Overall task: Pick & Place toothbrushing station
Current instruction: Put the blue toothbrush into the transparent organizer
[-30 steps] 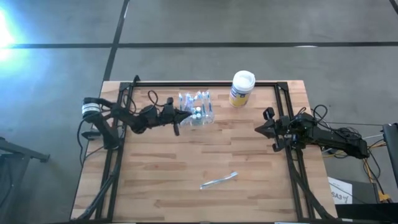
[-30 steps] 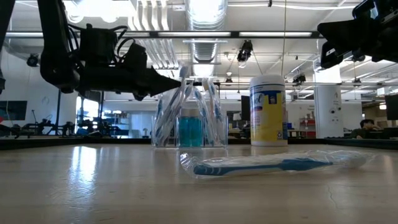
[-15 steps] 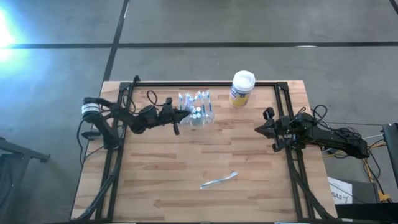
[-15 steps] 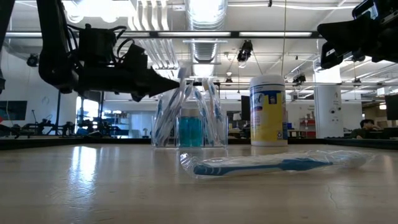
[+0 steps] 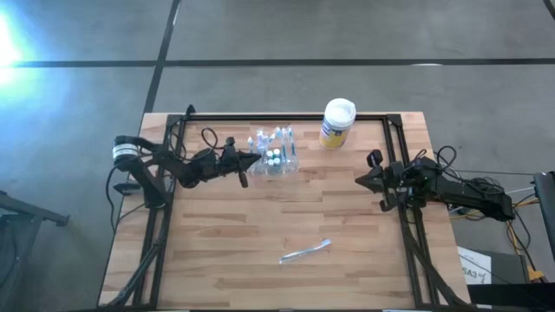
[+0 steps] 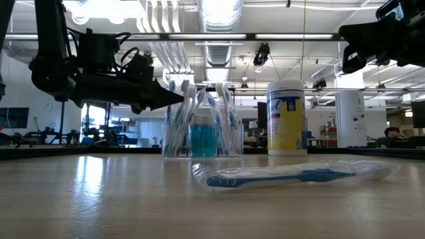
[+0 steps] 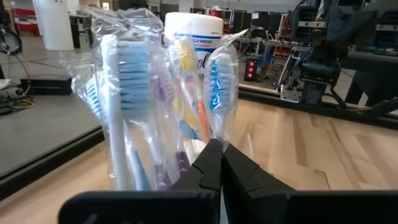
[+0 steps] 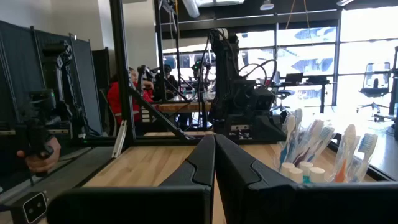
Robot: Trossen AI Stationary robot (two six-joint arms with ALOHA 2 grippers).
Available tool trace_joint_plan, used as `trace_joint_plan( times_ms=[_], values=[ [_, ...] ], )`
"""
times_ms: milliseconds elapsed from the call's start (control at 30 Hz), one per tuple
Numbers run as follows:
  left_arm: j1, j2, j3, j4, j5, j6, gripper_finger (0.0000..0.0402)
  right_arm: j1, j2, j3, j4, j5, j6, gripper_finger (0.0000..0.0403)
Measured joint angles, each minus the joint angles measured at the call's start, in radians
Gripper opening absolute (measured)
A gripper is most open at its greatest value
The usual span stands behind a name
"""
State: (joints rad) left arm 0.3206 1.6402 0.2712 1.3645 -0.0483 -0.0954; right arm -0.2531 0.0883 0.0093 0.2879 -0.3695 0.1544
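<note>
Left of centre in the overhead frame, the left pincer (image 5: 251, 162) has its fingers pressed together on nothing, its tip just beside the toothbrushing station (image 5: 276, 152), which stands upright on the table (image 5: 260, 225) in the upper middle (clear plastic, packed with wrapped brushes). At mid-right, over the table's edge, the right pincer (image 5: 361, 180) waits, also pressed together. A yellow-and-blue canister (image 5: 336, 123) stands right of the station; a bagged toothbrush (image 5: 305, 250) lies lower centre.
</note>
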Motion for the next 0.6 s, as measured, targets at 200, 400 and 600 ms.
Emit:
trace_joint_plan(
  times_ms=[200,400,600],
  values=[
    [0.000,0.001,-0.006,-0.038,-0.001,0.001,0.0024,0.000,0.000,0.000,0.000,0.000,0.001,0.0008],
    [0.000,-0.004,-0.006,-0.042,0.003,0.057,0.0064,0.000,0.001,0.000,0.000,0.000,0.003,0.0008],
    [-0.001,-0.036,-0.006,-0.036,0.004,0.057,0.0094,0.000,0.000,0.000,0.001,0.000,0.003,0.0008]
  ],
)
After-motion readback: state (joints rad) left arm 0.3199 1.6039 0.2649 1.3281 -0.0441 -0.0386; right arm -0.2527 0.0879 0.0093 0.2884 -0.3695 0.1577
